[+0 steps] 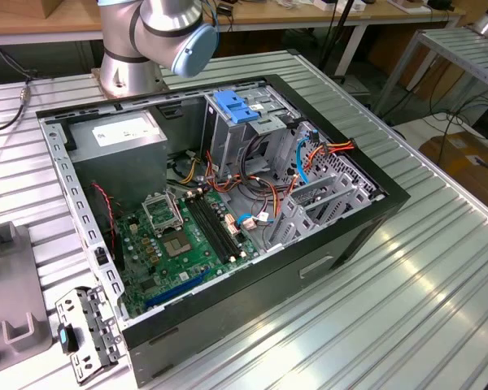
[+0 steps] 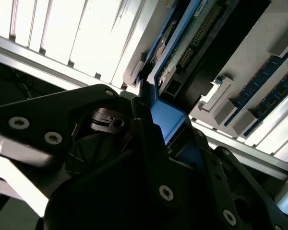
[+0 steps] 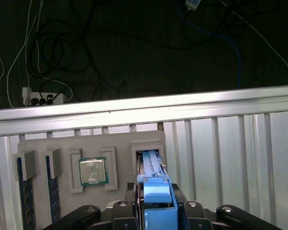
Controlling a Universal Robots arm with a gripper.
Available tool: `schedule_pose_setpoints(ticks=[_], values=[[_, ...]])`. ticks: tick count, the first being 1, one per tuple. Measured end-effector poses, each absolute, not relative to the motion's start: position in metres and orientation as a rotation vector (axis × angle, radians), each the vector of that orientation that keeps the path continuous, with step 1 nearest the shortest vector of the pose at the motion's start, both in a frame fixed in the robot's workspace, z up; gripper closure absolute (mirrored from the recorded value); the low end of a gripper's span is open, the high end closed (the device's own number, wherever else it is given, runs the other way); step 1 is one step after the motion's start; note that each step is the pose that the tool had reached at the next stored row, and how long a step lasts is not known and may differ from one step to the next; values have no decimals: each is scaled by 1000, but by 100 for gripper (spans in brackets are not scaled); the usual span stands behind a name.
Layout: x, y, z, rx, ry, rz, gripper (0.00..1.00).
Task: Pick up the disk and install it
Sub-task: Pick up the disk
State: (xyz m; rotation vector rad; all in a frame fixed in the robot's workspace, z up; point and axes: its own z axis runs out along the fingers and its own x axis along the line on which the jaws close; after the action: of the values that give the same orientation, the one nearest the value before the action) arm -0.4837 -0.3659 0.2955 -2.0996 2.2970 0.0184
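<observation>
Clamps both jaws on the blue end of the disk (image 3: pixel 156 194), standing in its slot in the grey tray (image 3: pixel 117 143) beside the processor (image 3: pixel 92 171); risks wedging against slot walls if pulled crooked.

An open computer case (image 1: pixel 342 244) sits on the surface (image 1: pixel 407 309), the arm's base (image 1: pixel 126 69) behind it. Inside, the motherboard (image 1: pixel 171 244) lies toward the exterior view's left, the drive cage (image 1: pixel 236 130) behind it. In the first wrist view a tray (image 3: pixel 117 139) holds a processor (image 3: pixel 92 171) and, in the neighbouring slot, the disk (image 3: pixel 151 165), the gripper (image 3: pixel 156 211) clasping its end
</observation>
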Motion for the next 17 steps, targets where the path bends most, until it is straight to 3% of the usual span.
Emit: schedule_pose_setpoints(ticks=[17], values=[[-484,-366,295,-2100,2297,18,63]])
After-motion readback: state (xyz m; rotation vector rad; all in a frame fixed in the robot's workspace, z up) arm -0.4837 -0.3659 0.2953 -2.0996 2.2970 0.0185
